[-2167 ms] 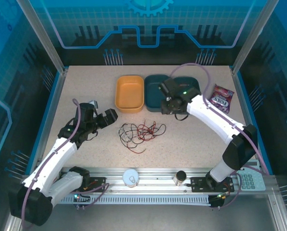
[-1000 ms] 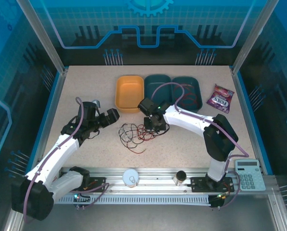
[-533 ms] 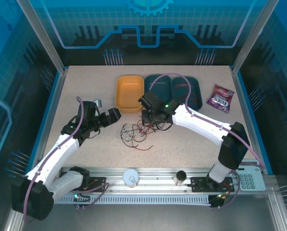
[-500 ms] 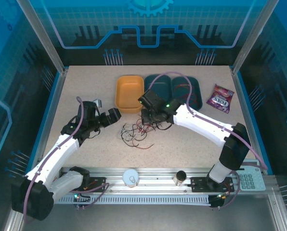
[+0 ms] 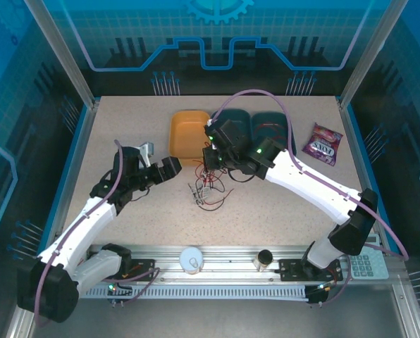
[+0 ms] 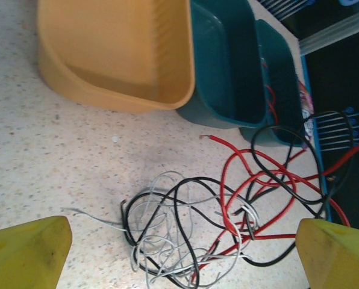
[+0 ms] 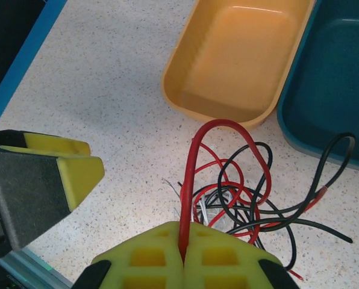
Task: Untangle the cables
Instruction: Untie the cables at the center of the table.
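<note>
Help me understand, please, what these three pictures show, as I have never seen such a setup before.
These are two robot arms bolted to a table, each ending in a two-finger gripper. The wide picture comes from a fixed camera above and behind them. The other two come from cameras on the wrists, so the yellow pads in them are the grippers' own fingers. On the table lie an orange tray, two dark teal trays, a snack packet and a tangle of thin red, black and white-grey cables. The right gripper is shut on the red cable, a loop of which arches up from the tangle. The left gripper is open, holds nothing and faces the tangle.
</note>
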